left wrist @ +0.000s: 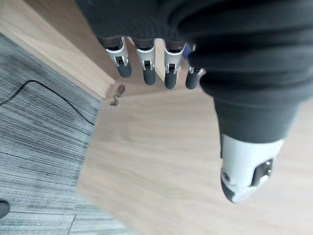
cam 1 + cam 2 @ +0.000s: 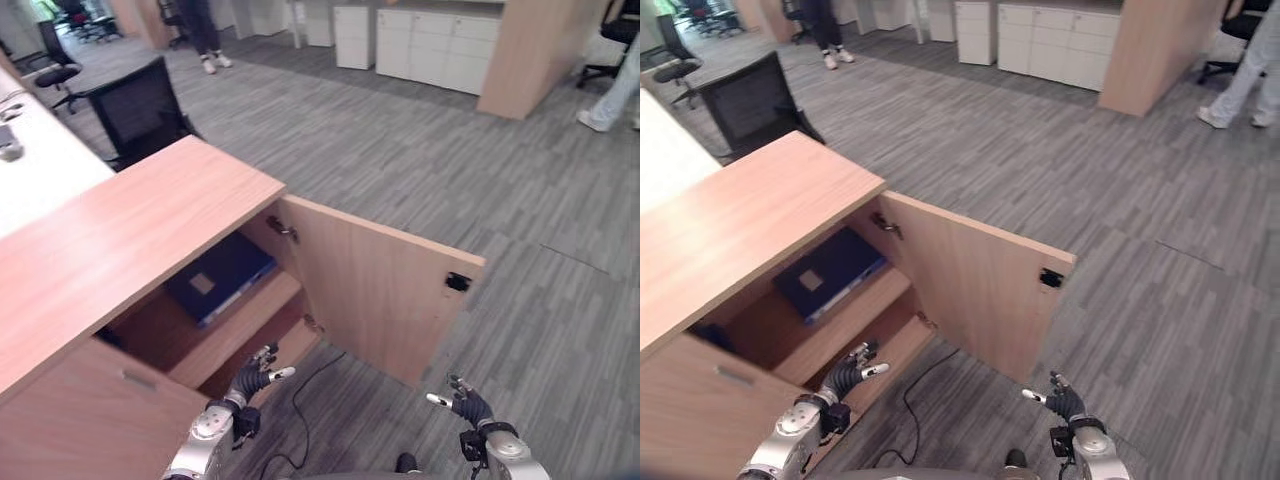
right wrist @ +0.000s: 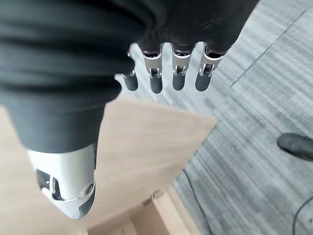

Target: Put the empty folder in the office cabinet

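The folder (image 2: 221,277), dark blue with a pale label, lies flat on the upper shelf (image 2: 240,325) inside the cabinet (image 2: 130,240). Its long axis runs slantwise, from the shelf's front edge back toward the hinge side, and all of it sits within the opening. So the thing the task is about looks to be already where it belongs.

Both hands hang low in front of the cabinet and neither has hold of anything. The left hand (image 2: 257,377) is just below the shelf's front edge, fingers (image 1: 145,66) loosely extended and apart, thumb out to the side; the folder lies up and back from it, inside. The right hand (image 2: 462,402) is out over the grey carpet (image 2: 420,160), on the same side of the door (image 2: 375,295) as the cabinet's inside, its fingers (image 3: 178,73) likewise straight and relaxed.

The door stands wide, swung out beyond the two hands, its latch (image 2: 458,282) at the free edge. That edge lies just above and in front of the right hand, while the left is nearer the hinges (image 2: 282,229). If the door is to be shut, I would judge the right hand the better placed: it need only reach round the free edge and push toward the cabinet.

A black chair (image 2: 140,110) stands beyond the cabinet, and people's legs show at the far side of the room.
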`<state>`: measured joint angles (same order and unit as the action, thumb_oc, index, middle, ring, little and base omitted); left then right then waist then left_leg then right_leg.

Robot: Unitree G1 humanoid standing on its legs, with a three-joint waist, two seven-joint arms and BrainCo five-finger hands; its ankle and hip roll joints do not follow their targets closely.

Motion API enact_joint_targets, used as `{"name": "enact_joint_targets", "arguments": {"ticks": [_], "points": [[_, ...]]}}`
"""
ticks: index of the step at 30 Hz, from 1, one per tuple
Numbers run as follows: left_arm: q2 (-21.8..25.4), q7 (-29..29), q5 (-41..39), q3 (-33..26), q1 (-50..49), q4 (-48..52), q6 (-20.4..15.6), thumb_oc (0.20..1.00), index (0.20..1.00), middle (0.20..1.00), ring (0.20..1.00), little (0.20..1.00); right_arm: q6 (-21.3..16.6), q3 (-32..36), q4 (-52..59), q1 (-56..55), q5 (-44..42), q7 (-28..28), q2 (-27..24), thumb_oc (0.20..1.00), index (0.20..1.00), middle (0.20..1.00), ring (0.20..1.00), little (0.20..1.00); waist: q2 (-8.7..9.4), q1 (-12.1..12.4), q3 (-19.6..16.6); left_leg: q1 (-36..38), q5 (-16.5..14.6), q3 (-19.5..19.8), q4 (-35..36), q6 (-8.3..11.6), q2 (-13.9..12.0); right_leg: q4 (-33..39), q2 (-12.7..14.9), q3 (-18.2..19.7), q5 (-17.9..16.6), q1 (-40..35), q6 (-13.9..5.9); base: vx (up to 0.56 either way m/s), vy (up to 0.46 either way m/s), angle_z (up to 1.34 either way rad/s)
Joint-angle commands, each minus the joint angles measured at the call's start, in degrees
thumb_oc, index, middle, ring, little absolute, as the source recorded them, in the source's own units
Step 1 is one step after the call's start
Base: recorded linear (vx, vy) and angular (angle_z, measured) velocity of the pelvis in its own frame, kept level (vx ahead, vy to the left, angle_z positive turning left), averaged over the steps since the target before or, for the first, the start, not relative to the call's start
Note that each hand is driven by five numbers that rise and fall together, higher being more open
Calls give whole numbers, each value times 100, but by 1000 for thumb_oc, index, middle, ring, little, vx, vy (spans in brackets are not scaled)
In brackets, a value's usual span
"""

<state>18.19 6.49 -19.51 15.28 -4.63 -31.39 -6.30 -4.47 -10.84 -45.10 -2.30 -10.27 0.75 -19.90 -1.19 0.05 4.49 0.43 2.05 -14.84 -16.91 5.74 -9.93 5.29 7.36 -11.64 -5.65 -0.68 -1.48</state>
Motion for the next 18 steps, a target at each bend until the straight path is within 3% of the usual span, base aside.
{"name": "enact_joint_targets", "arguments": {"ticks": [1,2,3,9,18], "points": [[42,-154,-120,-81,241,222,-248,1000,1000,1000,1000,1000,-163,-69,-28,434,-294,79,-72,1000,1000,1000,1000,1000,113,93,111,-332,-204,665,825,-112,472,-29,42,17,383,-192,-537,66,-5,-97],[11,-162,-98,-91,224,205,-262,1000,1000,1000,1000,1000,-169,-38,-93,420,-284,67,-85,1000,1000,1000,1000,1000,78,116,79,-263,-319,864,1108,-177,576,-29,10,88,395,-182,-581,115,17,-65],[-9,-137,-101,-89,234,198,-262,1000,1000,1000,1000,1000,-175,58,-188,371,-280,58,-71,1000,1000,1000,1000,1000,45,69,-3,-77,-265,854,1446,-159,577,-29,-30,140,353,-188,-592,119,28,-42],[48,-122,-36,-190,151,150,-268,1000,1000,1000,1000,1000,-185,406,-361,265,-378,155,-81,1000,1000,1000,1000,1000,26,-20,-182,430,-231,734,1965,-220,635,-29,-41,107,360,-346,-595,86,29,-22],[185,-65,-69,-342,-9,227,-272,1000,1000,1000,1000,1000,-267,937,-518,744,-645,396,-503,1000,1000,1000,1000,1000,87,85,-269,672,-300,819,2191,-275,666,-29,-40,42,326,-427,-655,1,26,8]]}}
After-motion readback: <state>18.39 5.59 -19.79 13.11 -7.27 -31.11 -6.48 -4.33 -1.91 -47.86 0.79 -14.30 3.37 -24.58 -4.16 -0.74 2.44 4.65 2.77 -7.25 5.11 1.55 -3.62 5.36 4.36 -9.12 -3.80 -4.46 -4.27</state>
